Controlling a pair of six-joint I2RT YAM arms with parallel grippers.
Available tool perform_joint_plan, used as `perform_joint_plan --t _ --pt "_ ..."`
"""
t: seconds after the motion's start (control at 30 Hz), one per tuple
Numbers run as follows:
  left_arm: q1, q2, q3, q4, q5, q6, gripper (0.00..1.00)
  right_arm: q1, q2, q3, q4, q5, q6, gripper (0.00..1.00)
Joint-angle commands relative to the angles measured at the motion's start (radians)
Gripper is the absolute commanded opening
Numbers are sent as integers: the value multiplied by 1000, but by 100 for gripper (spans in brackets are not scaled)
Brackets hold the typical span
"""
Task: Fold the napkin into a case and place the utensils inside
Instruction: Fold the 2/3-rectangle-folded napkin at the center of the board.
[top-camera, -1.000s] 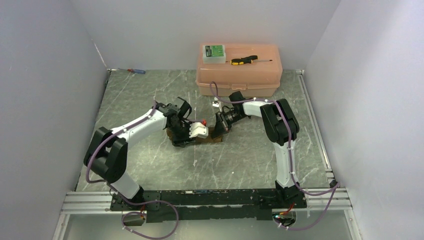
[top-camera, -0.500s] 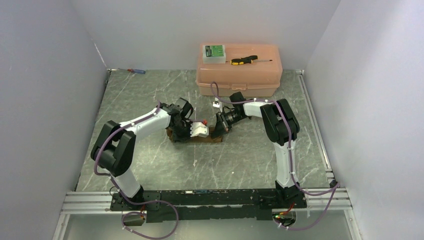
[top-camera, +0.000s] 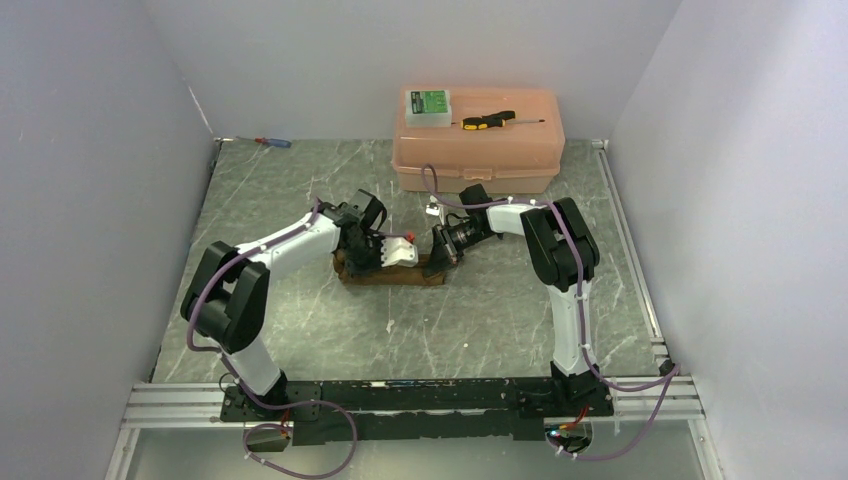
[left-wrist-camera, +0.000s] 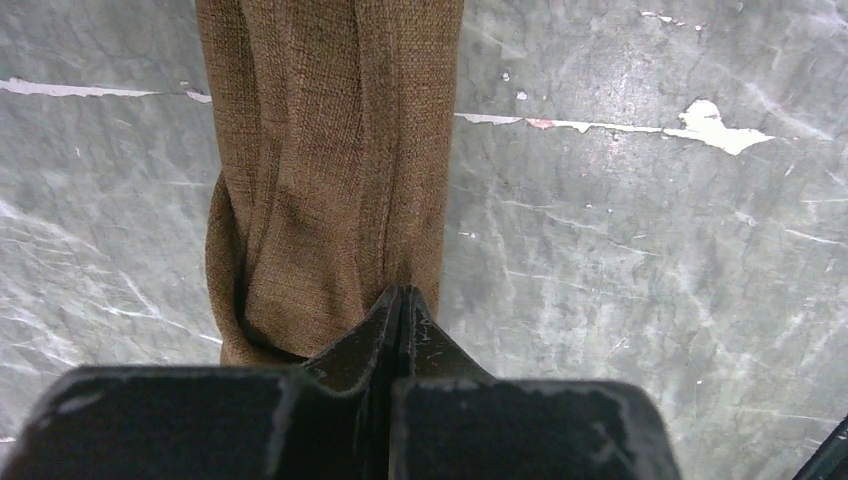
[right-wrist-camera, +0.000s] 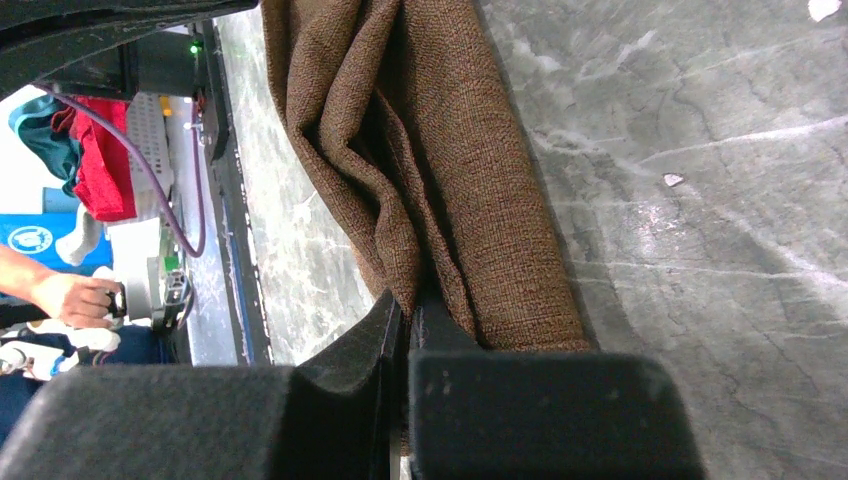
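Though bunched narrow, no case yet, utensils unseen. Left pincer shut over napkin (left-wrist-camera: 330, 150) at nine o'clock, right pincer (right-wrist-camera: 405, 312) clamped on its end at three.

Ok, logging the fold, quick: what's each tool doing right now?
Left tool: closed over the napkin, in from one end.
Right tool: closed on the other end.

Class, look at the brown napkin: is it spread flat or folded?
Folded: the napkin is a narrow, creased strip of overlapping layers, with the left gripper shut over it and right gripper pinching one end.
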Motion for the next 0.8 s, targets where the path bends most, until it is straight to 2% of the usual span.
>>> perform_joint_plan --t 0.0,0.03,0.07,0.1,0.17,0.3,0.5,0.67,0.77 --pt "8 -16 66 -48 58 5 3 -3 -32 -12 10 17 -31 0" --pt "11 -9 80 -64 62 2 3 -3 -34 -12 10 16 -30 0" --pt "13 1 98 -95 63 -4 7 -3 -36 -13 12 16 -29 0" --pt "17 11 115 -120 61 -12 17 -3 -38 -14 13 16 -28 0" --pt "24 26 138 -162 67 -23 32 -3 -39 -12 12 16 -29 0" --pt "27 69 194 -252 82 -71 43 -3 -39 -13 13 15 -29 0" --pt "31 180 313 -396 126 -138 47 -3 -45 -17 18 18 -29 0" --pt "32 169 294 -367 130 -135 47 -3 -49 -21 20 22 -27 0" --pt "29 161 256 -304 83 -134 42 -3 -51 -18 24 19 -24 0"
